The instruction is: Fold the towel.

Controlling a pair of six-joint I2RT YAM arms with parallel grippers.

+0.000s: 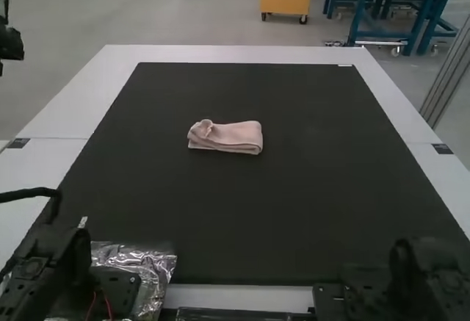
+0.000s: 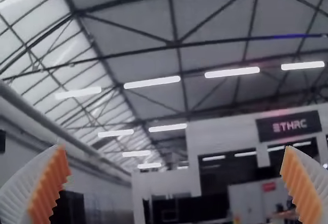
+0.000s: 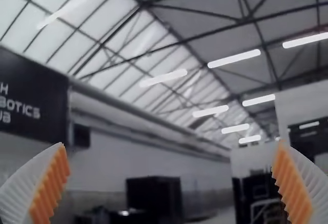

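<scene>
Both our left gripper (image 2: 174, 148) and right gripper (image 3: 170, 144) stand wide open, holding nothing and aimed away from the work, presumably because the pink towel (image 1: 228, 138) already lies in a compact folded strip near the middle of our black mat (image 1: 242, 214), probably needing no more handling.

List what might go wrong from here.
The towel already lies in a narrow folded strip, so another fold might loosen it. Its curled end, nearer the left arm, could bunch further if pressed. The crinkled silvery sheet by that arm's base might snag the arm as it moves.
</scene>
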